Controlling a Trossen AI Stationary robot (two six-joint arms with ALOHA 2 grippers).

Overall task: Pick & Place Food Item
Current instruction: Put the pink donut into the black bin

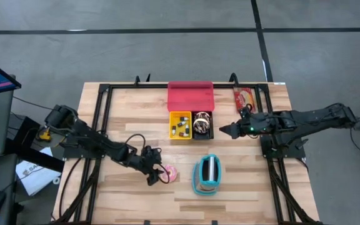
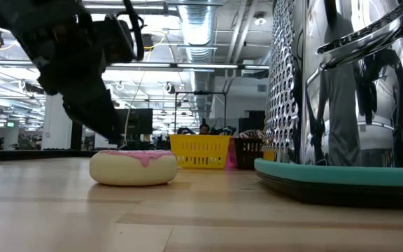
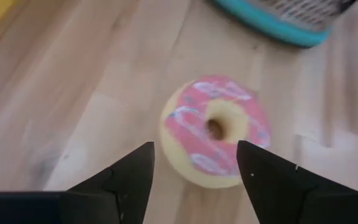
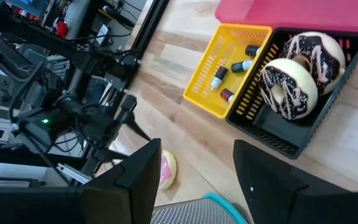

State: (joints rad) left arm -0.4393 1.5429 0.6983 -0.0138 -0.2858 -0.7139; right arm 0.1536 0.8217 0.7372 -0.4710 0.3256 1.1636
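Observation:
A pink-frosted doughnut lies flat on the wooden table, near its front and left of centre. It also shows in the low view and the left wrist view. My left gripper hangs open just over the doughnut's near side, slanting down from the table's left, one finger on either side of it and touching nothing. My right gripper is open and empty in the air beside the black basket, which holds two chocolate-frosted doughnuts.
A metal box grater on a teal base stands just right of the pink doughnut. A yellow basket of small bottles sits next to the black one, with a red box behind them. A packet lies at the far right.

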